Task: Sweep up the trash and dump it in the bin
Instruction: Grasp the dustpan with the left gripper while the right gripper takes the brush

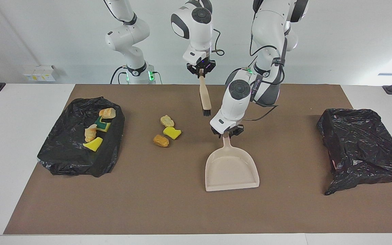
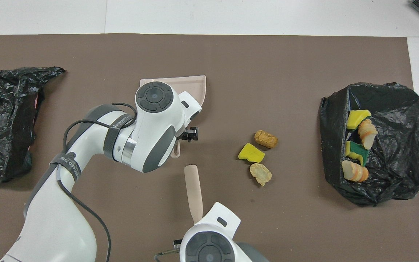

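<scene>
Three loose trash lumps (image 1: 167, 131), yellow sponge and tan bread-like pieces, are left on the desk beside the beige plastic dustpan (image 1: 231, 170), toward the right arm's end. Four more lie in the black bag-lined bin (image 1: 80, 136). The left gripper (image 1: 227, 133) sits at the dustpan's handle, its jaws partly open, whether closing untellable; the right gripper (image 1: 201, 70) is clenched on the wooden brush (image 1: 204, 97). Sweeping comes next.

dustpan (image 2: 198, 85) handle hidden (overhead), right arm cropped
</scene>
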Robot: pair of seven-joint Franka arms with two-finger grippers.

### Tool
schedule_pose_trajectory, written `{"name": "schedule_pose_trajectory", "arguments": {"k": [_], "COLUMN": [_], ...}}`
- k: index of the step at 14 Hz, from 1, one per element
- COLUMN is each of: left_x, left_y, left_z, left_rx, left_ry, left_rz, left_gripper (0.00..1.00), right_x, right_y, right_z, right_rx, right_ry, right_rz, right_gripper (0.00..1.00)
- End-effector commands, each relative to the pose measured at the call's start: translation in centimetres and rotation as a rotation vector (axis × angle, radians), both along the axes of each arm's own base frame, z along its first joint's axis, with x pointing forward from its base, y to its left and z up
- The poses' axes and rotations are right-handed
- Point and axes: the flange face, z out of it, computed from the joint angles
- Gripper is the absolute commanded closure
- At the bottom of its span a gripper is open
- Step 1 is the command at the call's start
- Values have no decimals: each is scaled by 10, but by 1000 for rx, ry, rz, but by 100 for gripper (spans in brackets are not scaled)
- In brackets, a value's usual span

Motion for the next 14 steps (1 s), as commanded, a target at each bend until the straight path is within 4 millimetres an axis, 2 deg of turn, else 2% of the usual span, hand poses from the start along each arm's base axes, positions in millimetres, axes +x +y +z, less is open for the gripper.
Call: {"name": "schedule_pose_trajectory", "arguments": {"k": [1, 4, 6, 8, 9, 10, 11, 13, 14], "left_x": [0, 3, 14, 18, 22, 23, 25, 28, 30], "left_y": [3, 17, 46, 65, 78, 85, 92, 103, 107], "left_z": [3, 27, 46, 54, 55, 61, 63, 64, 63], "left_rx": [-9, -14, -28, -34, -39, -47, -55, -69, -78], "left_ry": [-3, -19, -25, -15, -10, -9, -12, -12, -15], "left_rz": [11, -69, -142, -234, -284, -364, -433, -581, -669], "left_gripper": [100, 100, 100, 100, 100, 100, 100, 100, 100], "right_x": [11, 32, 51, 69, 82, 102, 123, 148, 149], "right_y": [-35, -90, -130, -174, -196, -221, -239, -250, -251], "right_z": [24, 54, 68, 75, 69, 66, 53, 14, -14], "right_rx": [-4, 10, 17, -9, -11, 21, 39, -20, -90], "right_ry": [-8, -4, 16, 49, 48, -2, -28, -12, 4], "right_rz": [31, 55, 61, 62, 65, 58, 76, 109, 143], "right_gripper": [100, 100, 100, 100, 100, 100, 100, 100, 100]}}
